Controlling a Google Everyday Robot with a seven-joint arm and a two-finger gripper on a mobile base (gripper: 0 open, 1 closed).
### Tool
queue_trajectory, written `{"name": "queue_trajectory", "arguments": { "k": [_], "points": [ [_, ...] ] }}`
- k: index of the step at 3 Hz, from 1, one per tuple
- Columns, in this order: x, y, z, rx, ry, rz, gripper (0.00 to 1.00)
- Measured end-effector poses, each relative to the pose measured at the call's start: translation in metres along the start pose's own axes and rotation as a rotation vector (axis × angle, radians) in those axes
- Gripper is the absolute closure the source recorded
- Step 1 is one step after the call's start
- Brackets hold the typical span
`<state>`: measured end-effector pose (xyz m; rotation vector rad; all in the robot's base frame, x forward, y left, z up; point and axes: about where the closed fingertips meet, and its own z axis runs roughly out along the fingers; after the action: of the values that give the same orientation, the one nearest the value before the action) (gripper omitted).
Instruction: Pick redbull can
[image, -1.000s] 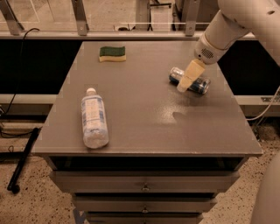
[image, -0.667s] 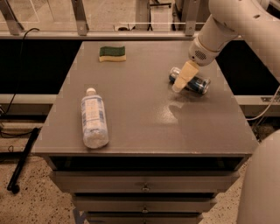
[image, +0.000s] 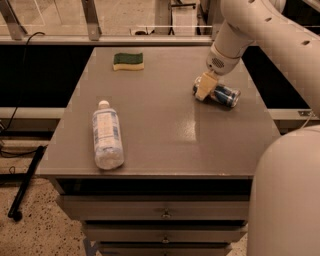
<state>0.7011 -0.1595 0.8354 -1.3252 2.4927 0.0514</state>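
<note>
We see the robot's white arm (image: 260, 30) reaching in from the upper right over a grey table (image: 165, 130), its gripper (image: 204, 89) lowered to the tabletop in the far right quarter. The tan tip of the gripper sits at the left end of the redbull can (image: 226, 95) — a slim blue and silver can lying on its side, its length running left to right, near the table's right edge. From our angle the gripper overlaps that end of the can. Whether it has clamped onto the can or merely stands loose against it, we cannot tell. The can appears to rest on the table surface.

Well apart from the can, in the near left part of the table, a clear plastic water bottle (image: 107, 137) with a white cap lies on its side, cap pointing away from us and base close to the front edge. Toward the far edge, left of centre, a sponge (image: 128, 61) — yellow with a dark green top — lies flat.

Below the tabletop we make out a stack of drawers (image: 165, 214) with small handles. The rounded white body of the robot (image: 287, 200) fills the lower right corner. At the left, a black rod (image: 25, 182) slants down to the speckled floor (image: 45, 230) beside the table.
</note>
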Motion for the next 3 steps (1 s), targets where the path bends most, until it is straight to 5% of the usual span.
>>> {"name": "queue_trajectory", "arguments": {
  "k": [2, 3],
  "points": [
    [-0.015, -0.002, -0.025, 0.036, -0.044, -0.021, 0.88],
    [-0.025, -0.004, -0.058, 0.041, -0.186, -0.057, 1.00]
  ]
}}
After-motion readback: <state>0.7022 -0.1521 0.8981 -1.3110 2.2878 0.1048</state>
